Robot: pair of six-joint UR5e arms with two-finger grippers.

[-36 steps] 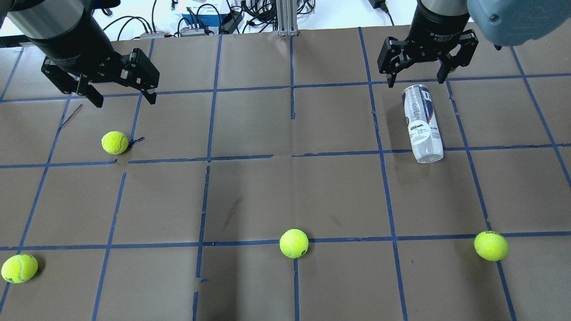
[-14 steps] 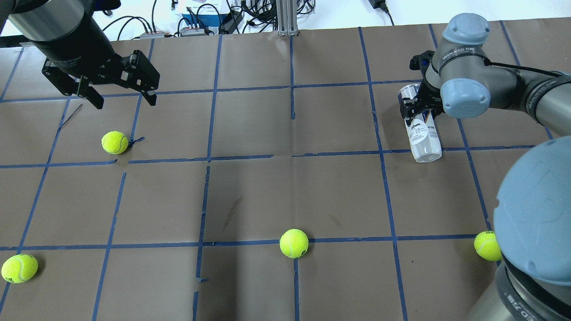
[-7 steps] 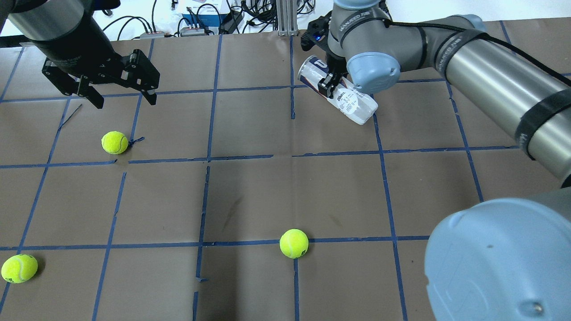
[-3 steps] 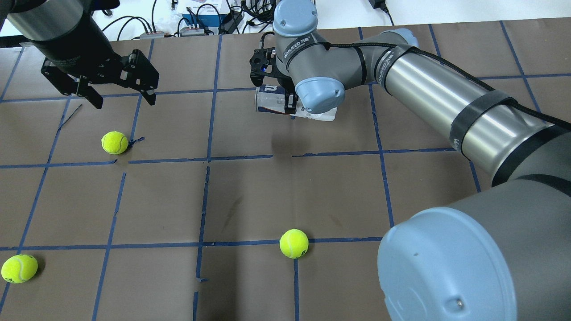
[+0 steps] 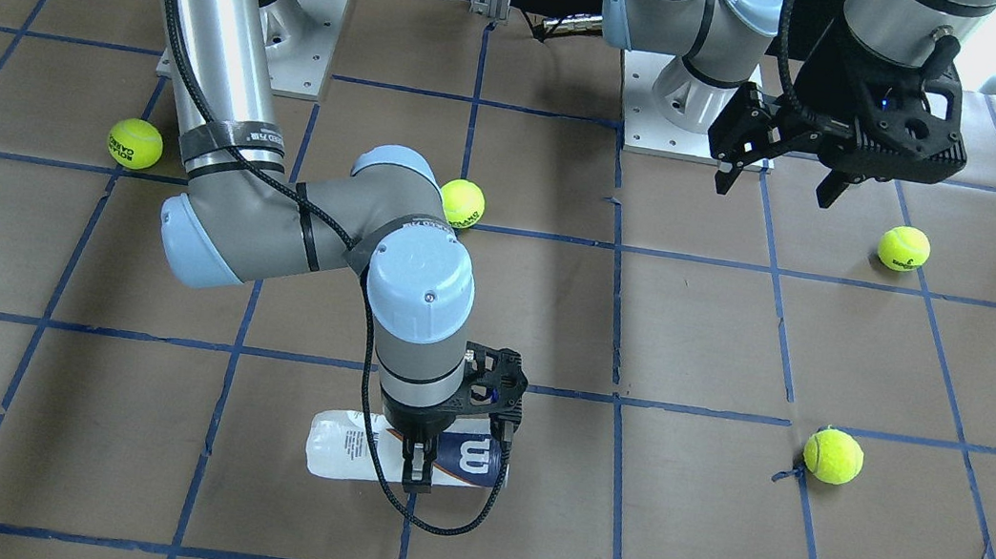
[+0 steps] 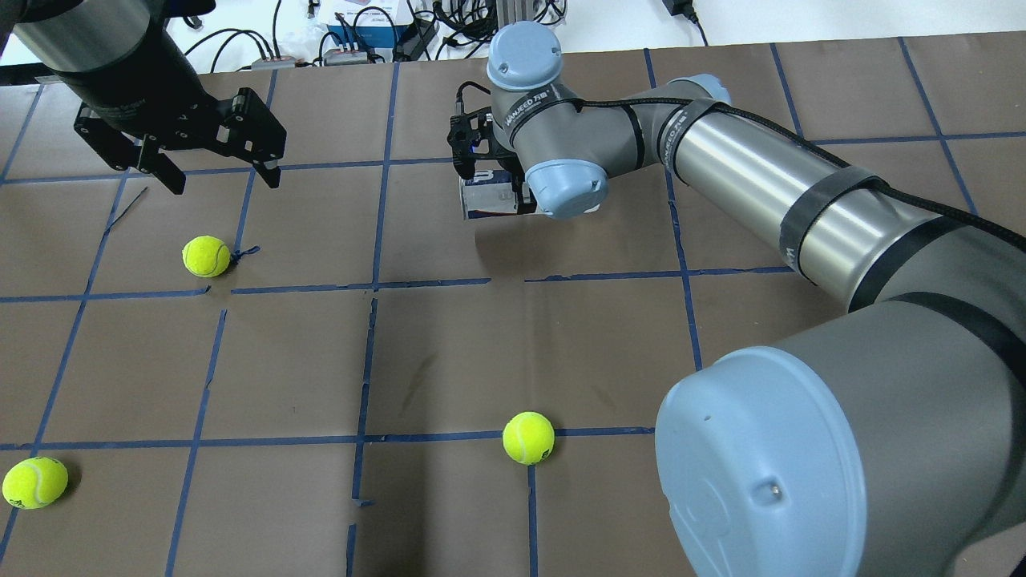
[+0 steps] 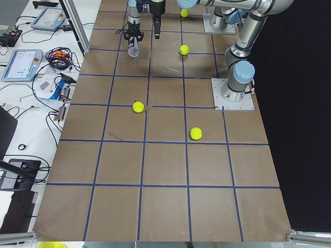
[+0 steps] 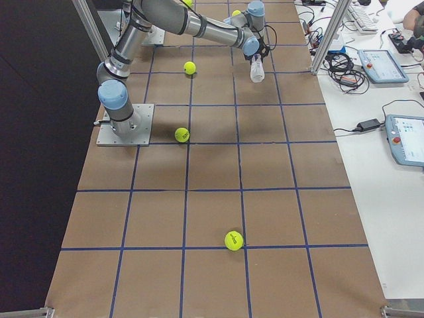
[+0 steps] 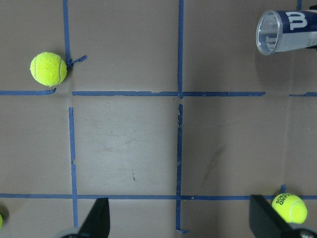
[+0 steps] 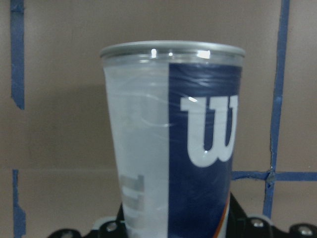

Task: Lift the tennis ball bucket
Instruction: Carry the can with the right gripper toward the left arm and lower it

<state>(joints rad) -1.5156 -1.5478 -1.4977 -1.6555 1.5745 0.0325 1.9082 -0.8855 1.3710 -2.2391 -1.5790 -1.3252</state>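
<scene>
The tennis ball bucket is a clear can with a navy and white Wilson label and a silver rim. My right gripper is shut on it near its middle and holds it lying sideways, just above the brown table. It also shows in the overhead view, and it fills the right wrist view, rim at the top. My left gripper is open and empty, hovering at the far left, well away from the bucket. The left wrist view shows the bucket's open end at the top right.
Yellow-green tennis balls lie loose on the taped brown paper: one below my left gripper, one at the near middle, one at the near left corner. My right arm's elbow blocks the near right. Cables lie beyond the far edge.
My right gripper closed on the bucket at the far right, raised it and carried it left to the table's far middle, turning it crosswise. My left arm has not moved.
</scene>
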